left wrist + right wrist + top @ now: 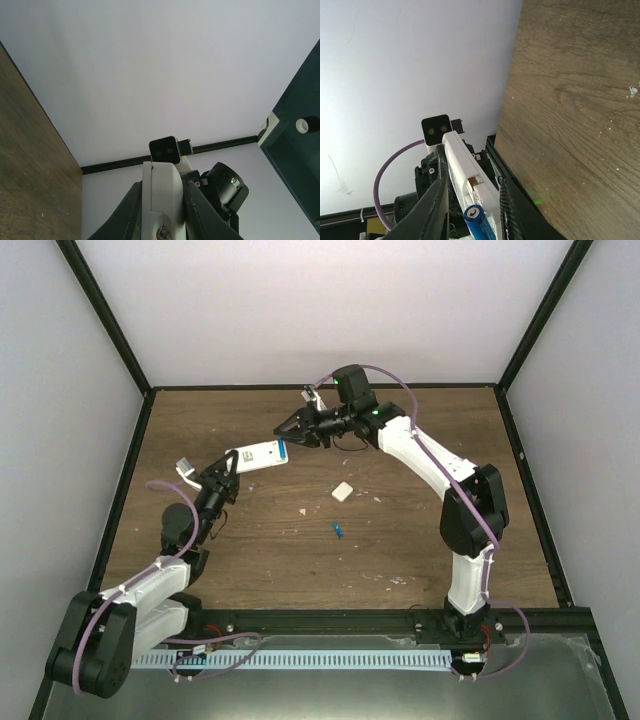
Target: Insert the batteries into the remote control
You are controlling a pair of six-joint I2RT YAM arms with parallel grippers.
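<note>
Nearest the bases, on the counter (420, 540): a loose battery (338, 530), well apart from both arms. Just beyond it, a small white cover piece (342, 491) among pale crumbs (305, 510). Further back on the left, left gripper (230, 470) clamped on the remote control (262, 454), held above the wood. Farthest, right gripper (287, 432) at the remote's other end, jaws narrow and straddling it; cannot tell whether pressing. Second battery (479, 222) seated in the open compartment, between those fingers (437, 210)

Camera layout
The overhead view looks down on the brown wooden counter (420, 540); the wrist views face each other closely along the white rectangular remote control (262, 454).
</note>
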